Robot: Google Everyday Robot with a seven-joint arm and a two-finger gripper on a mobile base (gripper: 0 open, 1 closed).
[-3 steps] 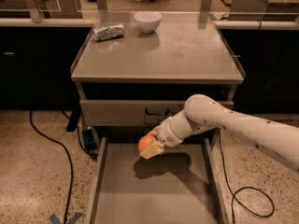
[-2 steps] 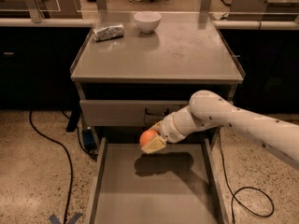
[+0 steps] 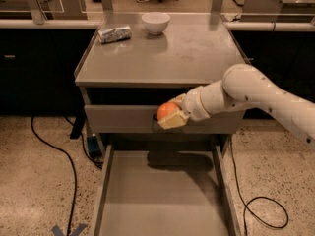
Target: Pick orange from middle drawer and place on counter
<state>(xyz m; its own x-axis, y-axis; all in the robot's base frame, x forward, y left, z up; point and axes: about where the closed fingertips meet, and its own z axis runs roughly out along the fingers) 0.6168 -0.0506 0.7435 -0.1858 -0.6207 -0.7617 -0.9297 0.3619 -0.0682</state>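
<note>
Claw (image 3: 172, 118), pale and two-fingered, is seen clenched on the small round orange fruit (image 3: 166, 110), just below the front edge of the matte grey tabletop (image 3: 197, 58). If raised straight up, that edge could be struck and the fruit dropped into the deep grey metal middle drawer (image 3: 202, 205) beneath the tabletop.

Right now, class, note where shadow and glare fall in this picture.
Camera view: the tool, holding the orange before the upper drawer front, casts a dark shadow on the middle drawer floor; soft glare brightens the counter near the white bowl.

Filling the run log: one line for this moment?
gripper shut on orange | held above open middle drawer | not yet on counter
</note>
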